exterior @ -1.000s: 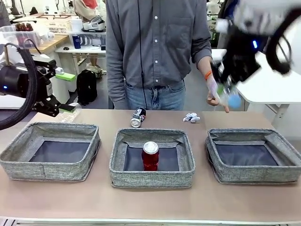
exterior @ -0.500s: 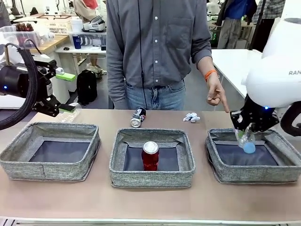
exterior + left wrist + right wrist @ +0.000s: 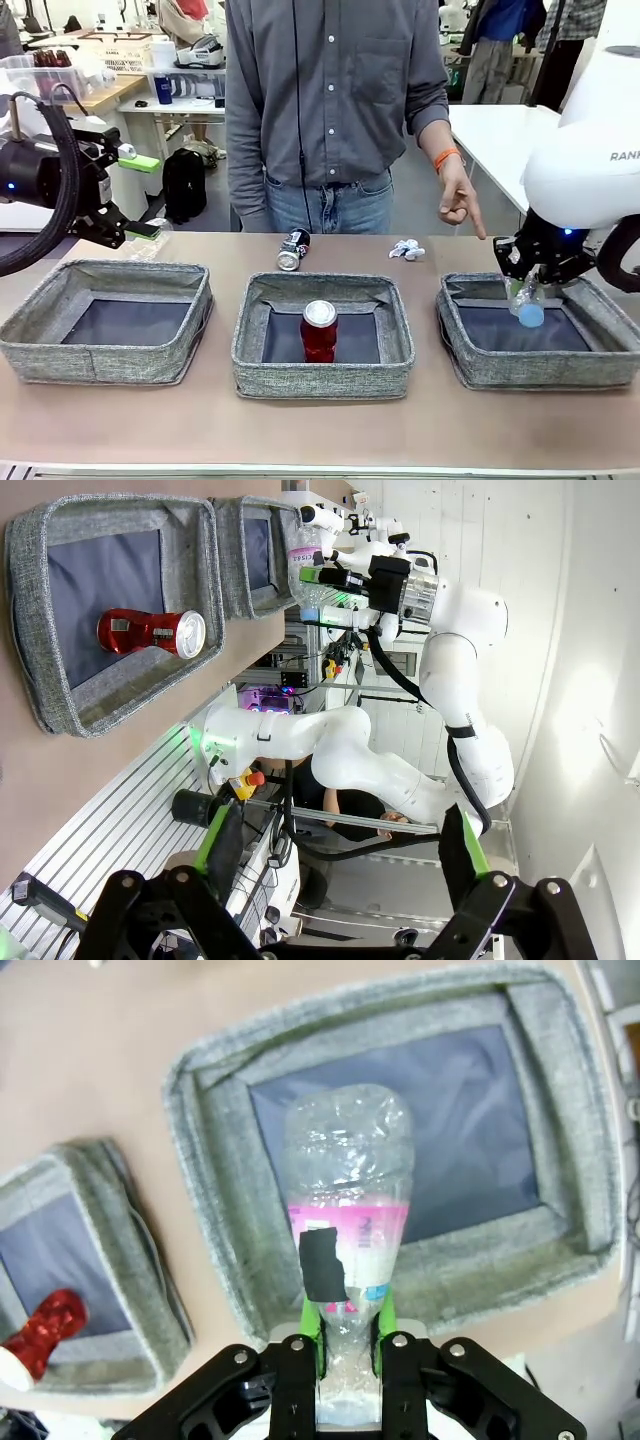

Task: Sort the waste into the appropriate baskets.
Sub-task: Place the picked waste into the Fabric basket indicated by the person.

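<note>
Spanning the front view, the counter [image 3: 320, 430] carried three grey bins in one row: left basket [image 3: 100, 355], middle basket [image 3: 322, 380] and right basket [image 3: 540, 372]. A person stood at the far side, with the person's hand [image 3: 458, 205] pointing downward, one finger out.

The right pincer [image 3: 535, 275] was clamped on the clear plastic bottle [image 3: 524, 300], with a green pad pressed against each side of it (confirmed in the right wrist view). The bottle hung over the right basket's interior; contact with the basket floor could not be determined. The left pincer [image 3: 140, 195] hovered past the left basket's far corner with its fingers wide apart and nothing between them.

The red soda can [image 3: 320, 330] stood upright in the middle basket. The crushed dark can [image 3: 293, 250] lay on the counter just beyond that basket. The white paper wad [image 3: 406, 249] lay to its right, apart from it.
</note>
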`<state>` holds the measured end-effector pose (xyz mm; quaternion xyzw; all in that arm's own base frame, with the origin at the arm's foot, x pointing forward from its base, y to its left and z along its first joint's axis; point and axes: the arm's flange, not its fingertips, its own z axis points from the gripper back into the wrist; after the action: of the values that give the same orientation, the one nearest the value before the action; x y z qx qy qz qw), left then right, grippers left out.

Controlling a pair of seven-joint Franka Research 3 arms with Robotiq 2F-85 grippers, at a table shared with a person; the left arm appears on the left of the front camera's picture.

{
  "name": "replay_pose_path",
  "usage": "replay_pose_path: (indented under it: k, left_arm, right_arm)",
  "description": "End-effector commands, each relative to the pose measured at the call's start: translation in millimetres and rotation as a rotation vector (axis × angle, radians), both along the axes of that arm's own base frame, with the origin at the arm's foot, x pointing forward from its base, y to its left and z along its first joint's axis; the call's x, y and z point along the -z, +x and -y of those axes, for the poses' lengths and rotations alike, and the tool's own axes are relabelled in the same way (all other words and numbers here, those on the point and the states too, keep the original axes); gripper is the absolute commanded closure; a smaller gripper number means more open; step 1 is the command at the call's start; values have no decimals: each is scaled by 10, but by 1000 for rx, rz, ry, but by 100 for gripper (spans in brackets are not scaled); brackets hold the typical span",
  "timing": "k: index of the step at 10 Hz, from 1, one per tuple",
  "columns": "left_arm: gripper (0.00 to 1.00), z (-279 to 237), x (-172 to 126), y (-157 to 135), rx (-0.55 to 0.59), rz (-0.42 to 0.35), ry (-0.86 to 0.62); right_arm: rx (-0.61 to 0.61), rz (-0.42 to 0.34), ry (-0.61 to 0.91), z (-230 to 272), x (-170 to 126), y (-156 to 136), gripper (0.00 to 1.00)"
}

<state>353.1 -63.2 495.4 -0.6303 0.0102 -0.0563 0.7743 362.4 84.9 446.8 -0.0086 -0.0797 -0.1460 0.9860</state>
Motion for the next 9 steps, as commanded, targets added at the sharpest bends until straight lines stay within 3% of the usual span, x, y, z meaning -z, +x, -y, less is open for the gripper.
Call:
replay_pose_path:
  k: [1,2,3,9]
  left_arm:
    - [0,-7,11,-16,5,17,-2]
    - [0,-7,11,-16,5,17,-2]
    - [0,-7,11,-16,5,17,-2]
    - [0,-7,11,-16,5,17,-2]
  right_arm:
    - [23,15,-15,-8,-5,50,57]
    - [17,16,-12,-13,-5,45,23]
    - [19,20,-11,-18,-14,45,1]
    - [28,46,22,-14,-70,69,0]
